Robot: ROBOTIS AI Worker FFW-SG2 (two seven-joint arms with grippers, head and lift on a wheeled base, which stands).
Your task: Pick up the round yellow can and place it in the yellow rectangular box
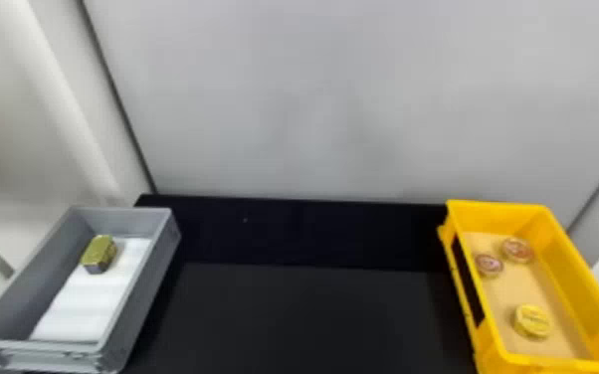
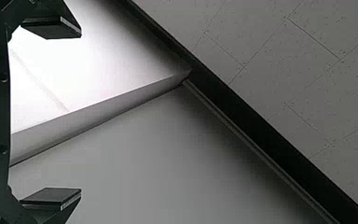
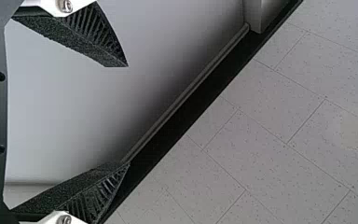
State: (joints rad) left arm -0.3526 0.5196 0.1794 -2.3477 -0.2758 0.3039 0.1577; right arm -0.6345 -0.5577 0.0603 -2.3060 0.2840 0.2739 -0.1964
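Yellow can (image 1: pixel 532 322) in the yellow box (image 1: pixel 500 219), lower right of the head view
Likely light, stiff, slick; best held across its round sides. Left gripper (image 2: pixel 80 112) and right gripper (image 3: pixel 128 114): jaws spread.

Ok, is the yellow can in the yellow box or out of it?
In: the yellow can sits on the floor of the yellow box, inside its walls.
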